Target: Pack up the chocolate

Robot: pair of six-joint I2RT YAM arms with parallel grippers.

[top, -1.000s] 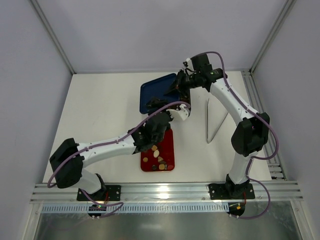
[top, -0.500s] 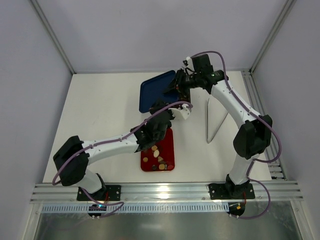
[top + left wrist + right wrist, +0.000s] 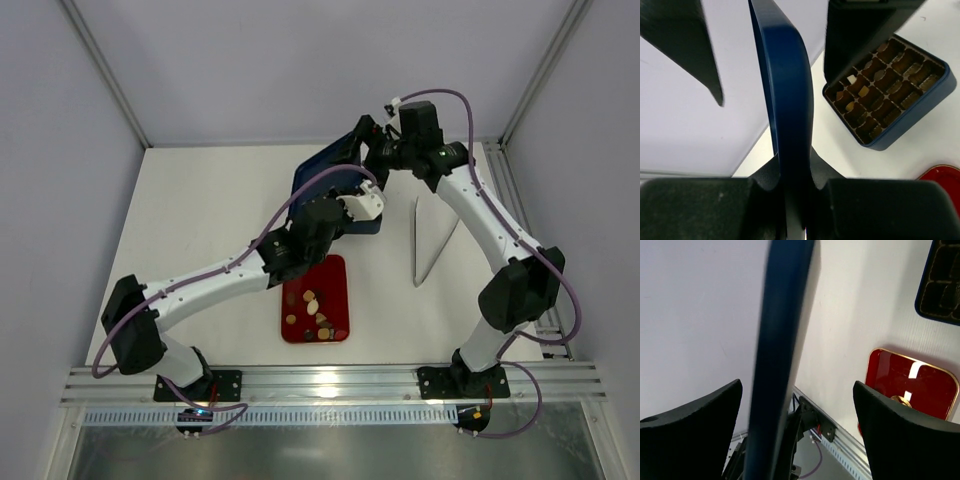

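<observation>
Chocolate lies mostly loose on the red tray; a few pieces already sit in cells of the blue box. Above the tray, the left gripper is clamped on the edge of the lid, which is lifted and tilted. Further right, the right gripper straddles that lid, jaws wide, touching nothing. Each piece looks light, smooth and easily marred, so I judge a gentle pinch across its sides best
</observation>
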